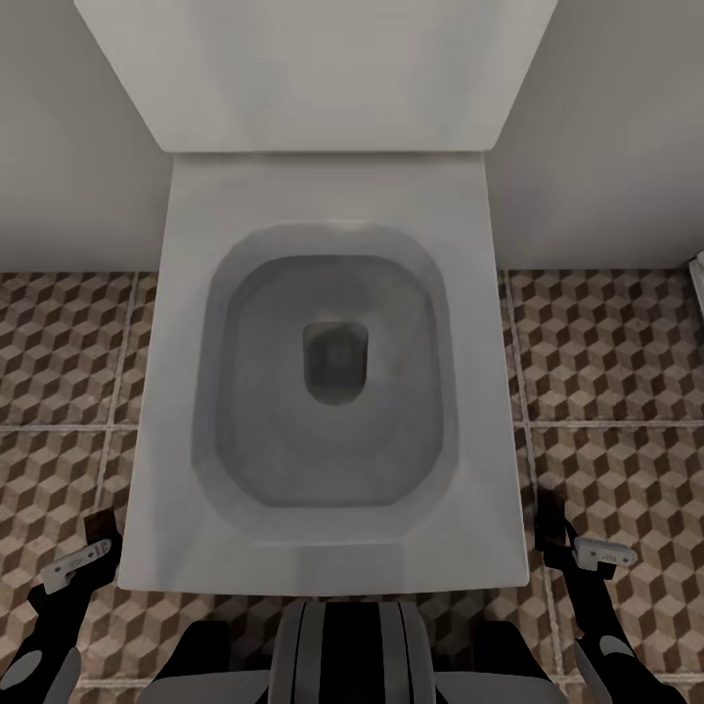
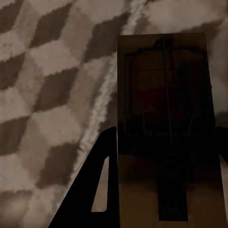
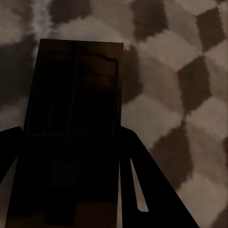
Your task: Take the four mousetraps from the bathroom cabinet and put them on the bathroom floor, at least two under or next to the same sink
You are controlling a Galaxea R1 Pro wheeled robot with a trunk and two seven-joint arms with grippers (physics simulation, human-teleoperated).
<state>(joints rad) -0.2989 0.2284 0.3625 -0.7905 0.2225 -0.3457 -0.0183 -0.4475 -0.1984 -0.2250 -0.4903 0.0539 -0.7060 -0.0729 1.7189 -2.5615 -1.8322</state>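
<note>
While I look down over my trunk point(image 1: 347, 650), a white toilet point(image 1: 328, 372) sits square in front of me, lid point(image 1: 318, 68) up against the wall point(image 1: 606, 137), bowl open and grey inside. It takes the whole middle, standing between my two arms, and cube-patterned floor point(image 1: 606, 342) shows on either side of it. My left gripper point(image 1: 93, 552) is low at one side of the toilet, my right gripper point(image 1: 562, 543) low at the other, both over the tiles. Through my left wrist camera I have a mousetrap point(image 2: 164, 109) pinched between my fingers point(image 2: 102, 180): a flat tan wooden board, dark wire frame and spring bar on top, a dim red mark near its middle. It pokes out past my fingertips over the floor point(image 2: 52, 95), with a pale grout line running just beside it. Whether it touches the tiles, I can't tell. On the right wrist camera, same story: a second trap point(image 3: 76, 104), darker in shadow, wire outline just readable, gripped between my right fingers point(image 3: 137, 180), which are closed in against its edges. Brown and beige cubes of floor point(image 3: 180, 76) lie beyond it. At the far right edge of the head view, a sliver of something white point(image 1: 698, 284) stands on the floor.
</note>
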